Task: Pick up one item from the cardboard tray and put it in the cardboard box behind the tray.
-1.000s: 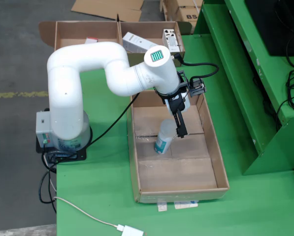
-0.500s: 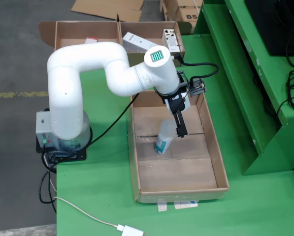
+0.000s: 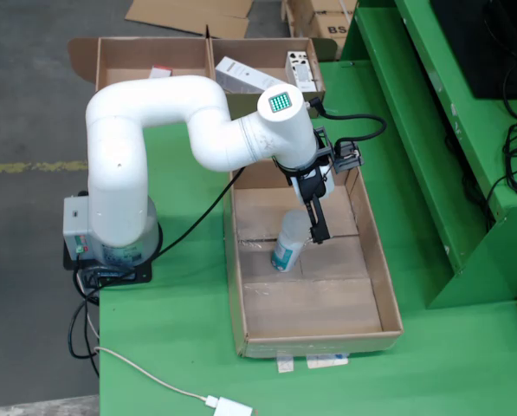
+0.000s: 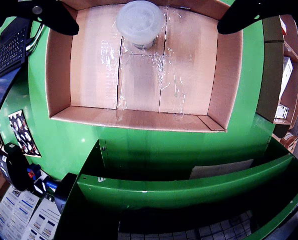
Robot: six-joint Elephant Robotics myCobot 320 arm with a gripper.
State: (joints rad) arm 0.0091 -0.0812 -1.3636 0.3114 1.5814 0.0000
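A translucent white bottle (image 3: 288,242) with a teal label stands in the long cardboard tray (image 3: 385,286), near its middle. In the wrist view its round cap (image 4: 140,21) shows at the top centre, over the taped tray floor (image 4: 139,82). My gripper (image 3: 307,232) is still above the bottle, not yet down around it. Its black fingers (image 4: 51,15) stand wide apart on either side of the cap, so the gripper (image 4: 148,27) is open. The cardboard box (image 3: 111,54) behind the tray has two compartments.
The box holds a white carton (image 3: 241,74), a second white pack (image 3: 300,69) and a small item (image 3: 160,72). A green frame (image 3: 431,165) rises right of the tray. Black cables (image 3: 353,130) hang by the wrist. A white cable and adapter (image 3: 228,406) lie near the front.
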